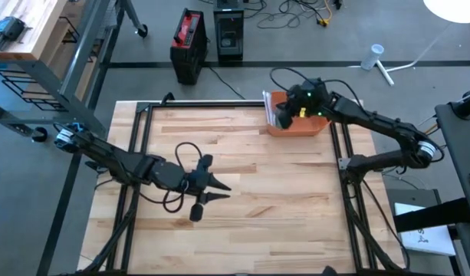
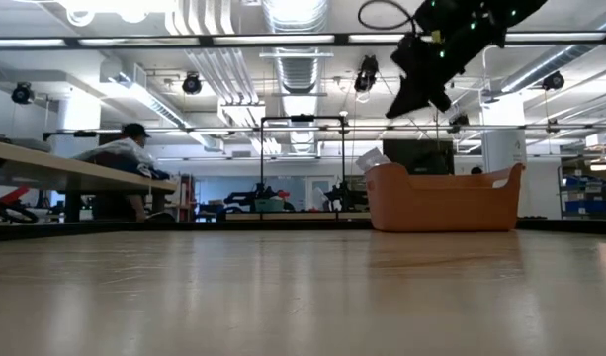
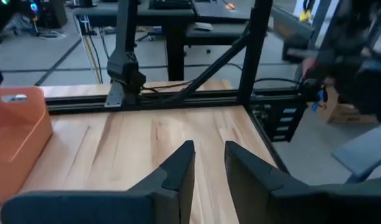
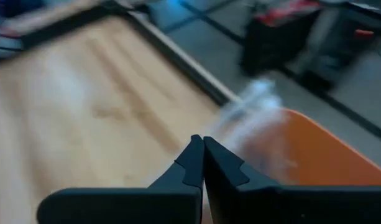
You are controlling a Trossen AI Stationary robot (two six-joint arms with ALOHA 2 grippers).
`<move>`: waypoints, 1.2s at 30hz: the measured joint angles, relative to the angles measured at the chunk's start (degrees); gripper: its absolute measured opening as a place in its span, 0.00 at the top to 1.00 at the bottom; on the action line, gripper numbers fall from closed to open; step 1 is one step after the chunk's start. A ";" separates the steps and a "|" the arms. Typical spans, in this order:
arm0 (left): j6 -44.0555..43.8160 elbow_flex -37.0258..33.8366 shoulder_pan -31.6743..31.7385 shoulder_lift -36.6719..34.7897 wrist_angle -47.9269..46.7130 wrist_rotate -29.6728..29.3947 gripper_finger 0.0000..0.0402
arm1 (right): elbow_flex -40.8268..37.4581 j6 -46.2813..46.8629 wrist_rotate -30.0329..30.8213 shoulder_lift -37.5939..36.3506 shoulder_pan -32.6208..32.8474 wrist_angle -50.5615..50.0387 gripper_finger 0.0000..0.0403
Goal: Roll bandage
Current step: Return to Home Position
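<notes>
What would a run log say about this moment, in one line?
bag in bin | right pincer shut above bin | left pincer open over table

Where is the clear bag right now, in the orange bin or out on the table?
In. The bag stands inside the orange bin, at its end, its top poking above the rim in the low view.

**Around the Wood Surface**

The wood surface point(image 1: 288, 192) has a black frame point(image 1: 204, 104) along its edges. The floor point(image 1: 334, 46) around it is grey. Past the far edge, a red box point(image 1: 190, 34) and a black box point(image 1: 229, 34) stand side by side on the floor. Cables point(image 1: 300, 11) lie near them. A white cup point(image 1: 376, 54) sits on the floor farther to the right. A wood bench point(image 1: 24, 34) shows in the far left corner. Across the room, a person point(image 2: 120, 153) in a dark cap is at the left. Long lights point(image 2: 293, 40) run along the ceiling.
</notes>
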 joint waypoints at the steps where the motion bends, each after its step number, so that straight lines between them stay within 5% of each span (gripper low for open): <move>1: -0.67 0.00 -0.16 -0.09 0.01 -0.02 0.80 | -1.10 0.20 2.32 0.33 0.04 0.80 1.00; 4: -3.64 0.00 -0.73 -0.10 -0.14 0.02 0.79 | -4.48 3.57 3.90 3.42 0.02 5.62 1.00; 10: -4.75 0.00 -1.14 0.59 -0.59 5.48 0.77 | -7.56 9.36 -6.48 11.72 1.21 17.31 1.00; 16: -5.00 0.00 -1.35 0.55 1.85 7.12 0.78 | -5.44 9.58 -7.73 16.00 3.28 19.05 1.00; 26: -3.21 0.00 -1.75 -0.92 8.36 7.14 0.80 | -6.70 5.81 -7.20 5.72 8.40 19.21 1.00; 36: -3.25 0.00 -1.73 -3.68 10.02 6.99 0.77 | -11.26 0.61 -9.58 -3.06 26.76 20.47 1.00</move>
